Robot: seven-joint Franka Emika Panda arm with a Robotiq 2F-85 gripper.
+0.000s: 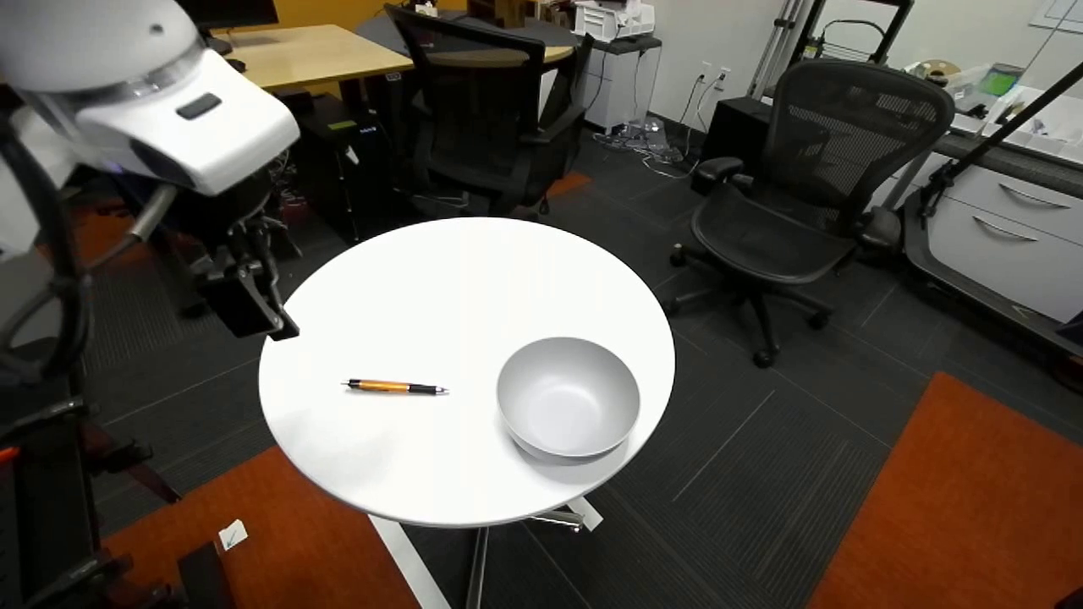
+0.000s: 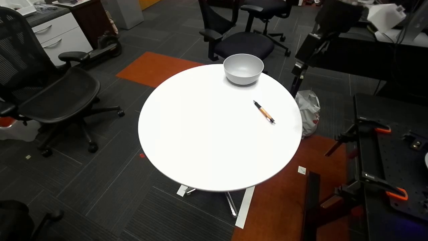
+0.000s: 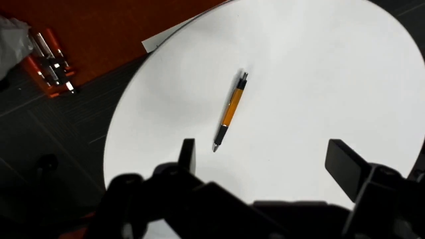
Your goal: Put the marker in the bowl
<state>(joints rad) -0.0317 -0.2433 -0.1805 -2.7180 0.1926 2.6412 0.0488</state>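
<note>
One white robot arm at far left in an exterior view; just below, a black end effector, near the left rim of the round white surface, released, with jaws set wide apart in the wrist view and pale surface showing in between; lower down, on the floor, an orange carpet patch; in the background, a wooden desk; then, flat on the left part of the surface, the marker, with orange barrel, black grip and metal tip, pointed rightward to the bowl; outside the bowl and apart from it; slanted in the wrist view, with tip end toward the jaws; beyond the surface, a black chair; next, on the right part of the surface, the bowl, round, light grey, upright, near the rim, with smooth inside visible in both exterior views; further right, an office chair with dark mesh back; at far right, a white drawer cabinet with metal handles and, in the foreground, a second orange carpet patch.
</note>
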